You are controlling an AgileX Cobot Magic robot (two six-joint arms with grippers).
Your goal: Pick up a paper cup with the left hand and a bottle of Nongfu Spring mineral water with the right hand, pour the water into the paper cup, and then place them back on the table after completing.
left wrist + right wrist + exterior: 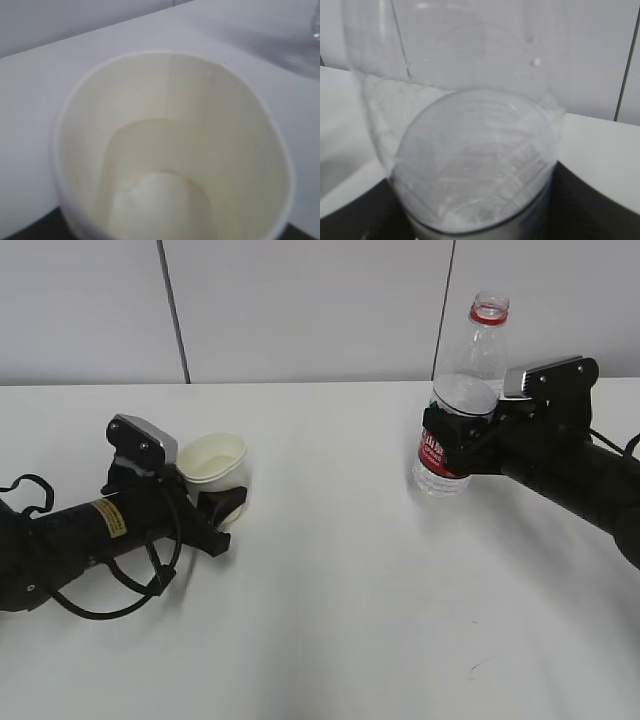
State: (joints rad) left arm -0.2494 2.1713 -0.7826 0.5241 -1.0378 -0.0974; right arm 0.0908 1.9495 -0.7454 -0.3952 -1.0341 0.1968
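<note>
Both grasps look made: the left claw [222, 508] holds the paper cup [213, 459], the right claw [452, 435] the uncapped bottle [462, 400], probably low on the table [330, 580], so next comes setting the cup down and letting go.

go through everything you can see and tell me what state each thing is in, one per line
Cup: tilted, sitting in the left gripper, water inside.
Bottle: upright, cap off, partly filled with water, clamped in the right gripper.
Table: bare white, looks dry.
</note>
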